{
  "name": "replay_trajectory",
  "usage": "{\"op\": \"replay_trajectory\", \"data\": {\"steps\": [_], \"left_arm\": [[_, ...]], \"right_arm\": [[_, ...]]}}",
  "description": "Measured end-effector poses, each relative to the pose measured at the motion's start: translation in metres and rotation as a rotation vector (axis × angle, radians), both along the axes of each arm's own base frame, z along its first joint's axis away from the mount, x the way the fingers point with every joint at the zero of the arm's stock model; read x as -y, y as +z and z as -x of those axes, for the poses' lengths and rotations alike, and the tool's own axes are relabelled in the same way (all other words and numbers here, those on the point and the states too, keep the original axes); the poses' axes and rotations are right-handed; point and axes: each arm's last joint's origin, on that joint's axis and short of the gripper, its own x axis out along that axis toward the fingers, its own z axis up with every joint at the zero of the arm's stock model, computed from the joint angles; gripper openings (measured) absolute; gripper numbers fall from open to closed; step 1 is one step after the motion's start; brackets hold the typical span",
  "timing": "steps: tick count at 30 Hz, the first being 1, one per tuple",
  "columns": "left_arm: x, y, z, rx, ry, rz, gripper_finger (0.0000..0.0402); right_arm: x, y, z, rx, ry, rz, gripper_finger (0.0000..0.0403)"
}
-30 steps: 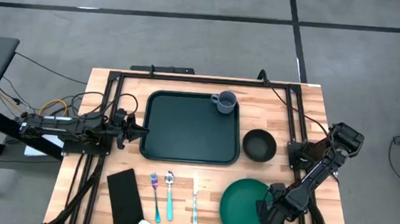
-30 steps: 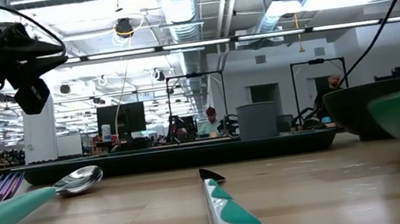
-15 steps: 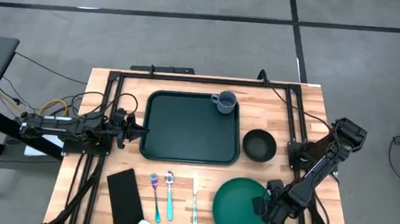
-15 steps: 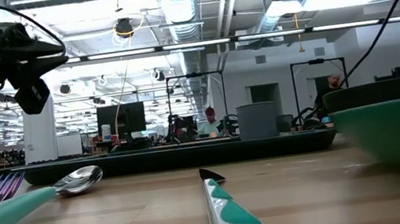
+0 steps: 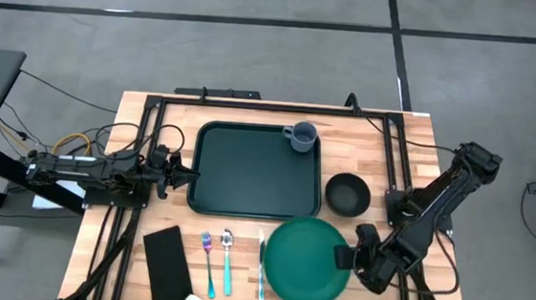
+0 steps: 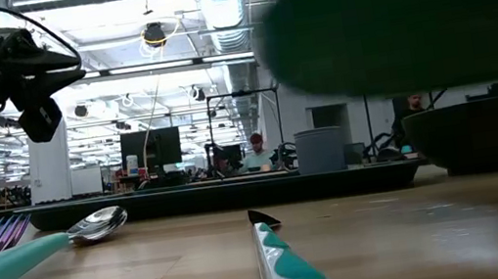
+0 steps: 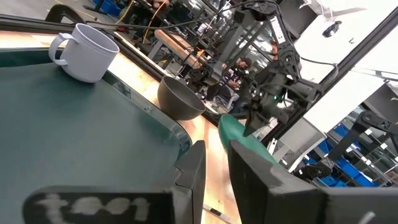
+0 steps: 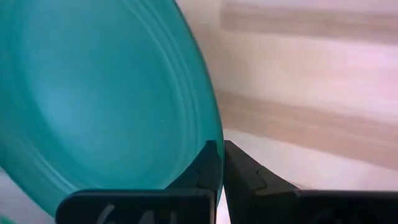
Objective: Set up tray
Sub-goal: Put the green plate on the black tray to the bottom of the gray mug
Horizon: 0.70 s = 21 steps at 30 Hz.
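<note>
R gripper (image 5: 348,259) pinches green plate (image 5: 307,262) by rim; L gripper (image 5: 178,174), narrow gap, empty. Tray (image 5: 257,169) prob stiff, light; grab by rim.

**Wooden surface, laid out from above**

The light wood surface (image 5: 393,150) carries the dark green tray (image 5: 257,173) at its middle. Just right of the tray sits a black bowl (image 5: 348,194). Along the near edge lie a black napkin (image 5: 167,268), then a fork (image 5: 208,260), a spoon (image 5: 228,260) and a knife (image 5: 259,282), side by side.
</note>
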Motion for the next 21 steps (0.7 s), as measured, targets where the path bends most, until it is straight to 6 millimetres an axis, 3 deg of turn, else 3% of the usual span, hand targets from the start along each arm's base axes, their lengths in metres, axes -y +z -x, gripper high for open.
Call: {"op": "replay_trajectory", "data": {"steps": [5,10,17,21], "left_arm": [[0.000,0.000,0.000,0.000,0.000,0.000,0.0057],[0.000,0.000,0.000,0.000,0.001,0.000,0.0057],[0.000,0.000,0.000,0.000,0.001,0.000,0.0057],[0.000,0.000,0.000,0.001,0.002,0.013,0.0057]], "right_arm": [[0.017,0.011,-0.009,0.084,-0.022,0.038,0.0001],[0.046,0.015,-0.034,0.099,0.002,0.095,0.0000],[0.105,0.020,-0.079,0.191,0.062,0.179,0.0000],[0.147,0.020,-0.090,0.176,0.066,0.187,0.0000]]}}
